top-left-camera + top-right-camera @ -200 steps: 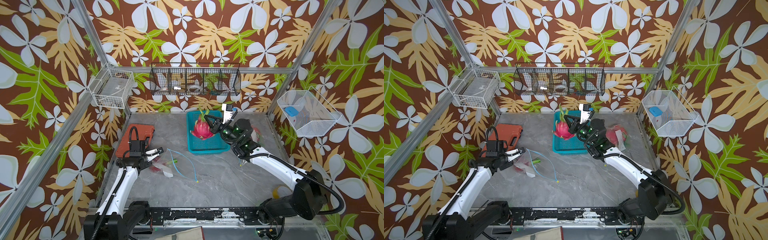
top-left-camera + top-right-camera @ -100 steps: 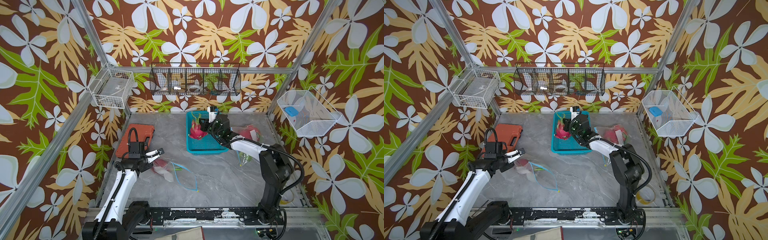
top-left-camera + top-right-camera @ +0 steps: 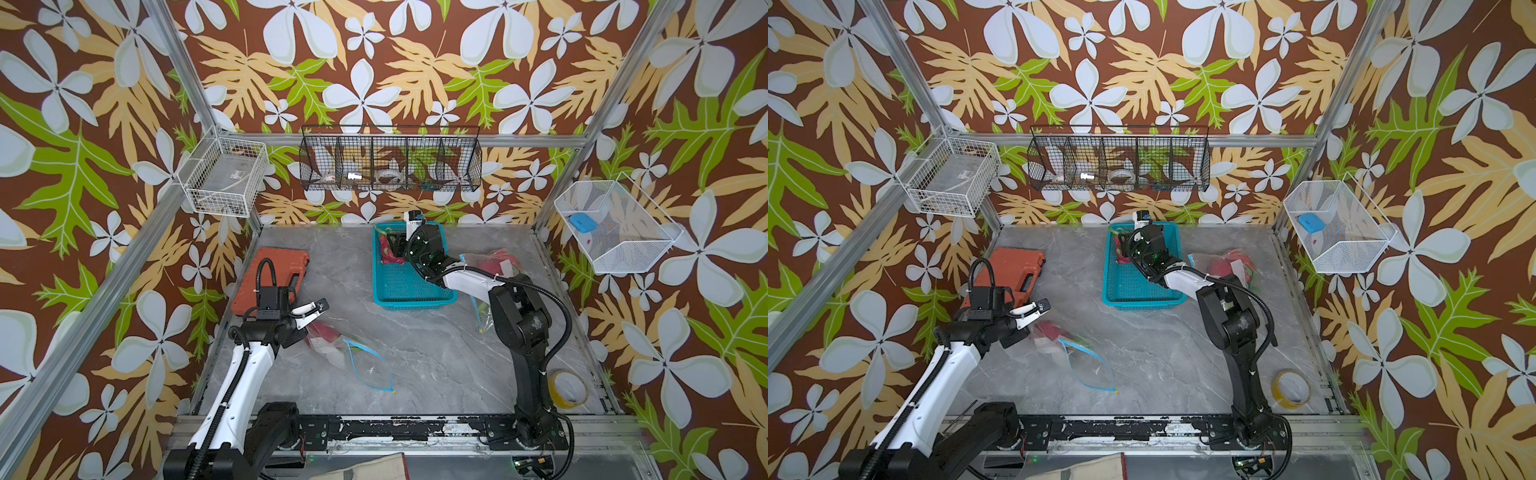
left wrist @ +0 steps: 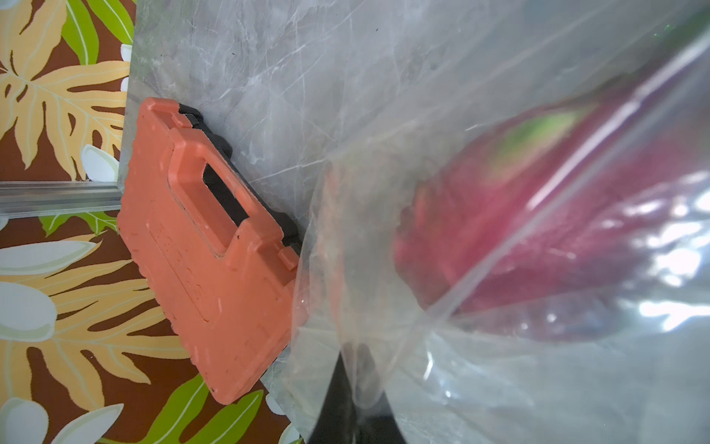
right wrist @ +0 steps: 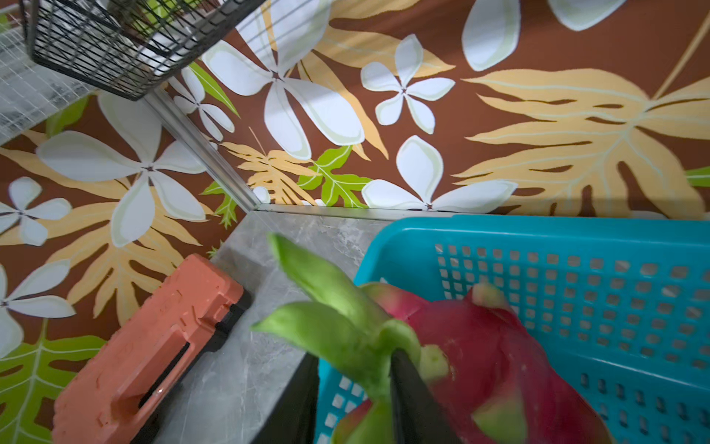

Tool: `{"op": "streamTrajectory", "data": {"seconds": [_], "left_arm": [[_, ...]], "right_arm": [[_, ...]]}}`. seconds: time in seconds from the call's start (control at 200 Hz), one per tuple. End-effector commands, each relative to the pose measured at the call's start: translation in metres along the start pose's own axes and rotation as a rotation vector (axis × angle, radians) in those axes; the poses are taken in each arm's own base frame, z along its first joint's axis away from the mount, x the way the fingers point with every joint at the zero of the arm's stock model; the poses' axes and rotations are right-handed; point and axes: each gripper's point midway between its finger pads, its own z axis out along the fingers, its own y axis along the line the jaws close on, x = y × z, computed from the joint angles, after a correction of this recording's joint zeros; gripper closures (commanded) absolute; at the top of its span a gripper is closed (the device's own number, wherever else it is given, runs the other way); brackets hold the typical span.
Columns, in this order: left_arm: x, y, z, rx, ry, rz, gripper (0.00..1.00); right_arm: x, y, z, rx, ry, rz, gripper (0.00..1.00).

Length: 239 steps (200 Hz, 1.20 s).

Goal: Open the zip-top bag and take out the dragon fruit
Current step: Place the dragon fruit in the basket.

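One magenta-pink dragon fruit with green leafy scales [image 5: 480,346] already lies in the far left corner of the teal perforated plastic basket [image 3: 411,301], which stands at the desk's far edge. The right gripper [image 5: 355,399] hangs over it with its jaws spread astride a green scale; basket mesh shows through the gap, so this fruit looks released. Near the left edge, the left gripper [image 3: 313,309] has its jaws pressed together, pinching the film of a clear zip-top bag with a blue zip strip [image 3: 361,361]. The bag's mouth gapes open toward the near edge, and a second red fruit [image 4: 538,230] sits inside it. A second clear bag with red fruit inside [image 3: 498,262] lies by the right edge, untouched. By my reckoning the job is partly done: one fruit out, one bag opened but not emptied, another bag waiting.
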Motion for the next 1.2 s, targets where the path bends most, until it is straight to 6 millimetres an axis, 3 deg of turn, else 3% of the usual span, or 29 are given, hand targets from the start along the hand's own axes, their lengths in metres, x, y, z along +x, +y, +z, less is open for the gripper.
{"op": "streamTrajectory", "data": {"seconds": [0.0,0.175,0.355,0.52,0.641,0.736,0.901,1.016,1.191], "left_arm": [[-0.002,-0.006,-0.001,0.031,-0.014,-0.008,1.0],[-0.001,-0.008,-0.002,0.041,-0.015,-0.01,1.0],[-0.001,-0.012,-0.001,0.054,-0.013,-0.005,1.0],[-0.001,-0.011,0.0,0.063,-0.009,-0.009,1.0],[-0.002,-0.01,-0.001,0.063,-0.007,-0.013,1.0],[-0.001,-0.01,0.0,0.066,-0.003,-0.016,1.0],[0.0,-0.01,0.001,0.07,0.007,-0.024,1.0],[0.001,-0.011,0.001,0.07,0.014,-0.024,1.0],[0.002,-0.012,0.002,0.072,0.022,-0.024,1.0]], "right_arm": [[-0.015,-0.015,-0.02,0.118,-0.033,-0.086,0.44],[-0.033,-0.024,-0.081,0.254,-0.051,-0.153,0.39],[-0.018,0.008,-0.146,0.255,0.01,-0.309,0.44],[0.004,0.088,-0.215,-0.058,0.002,-0.424,0.66],[0.04,0.154,-0.265,-0.29,0.045,-0.519,0.8],[0.071,0.186,-0.298,-0.393,0.098,-0.588,0.9],[0.125,0.221,-0.328,-0.511,0.192,-0.668,0.97],[0.156,0.233,-0.334,-0.568,0.274,-0.717,0.98],[0.183,0.242,-0.333,-0.644,0.345,-0.766,1.0]]}}
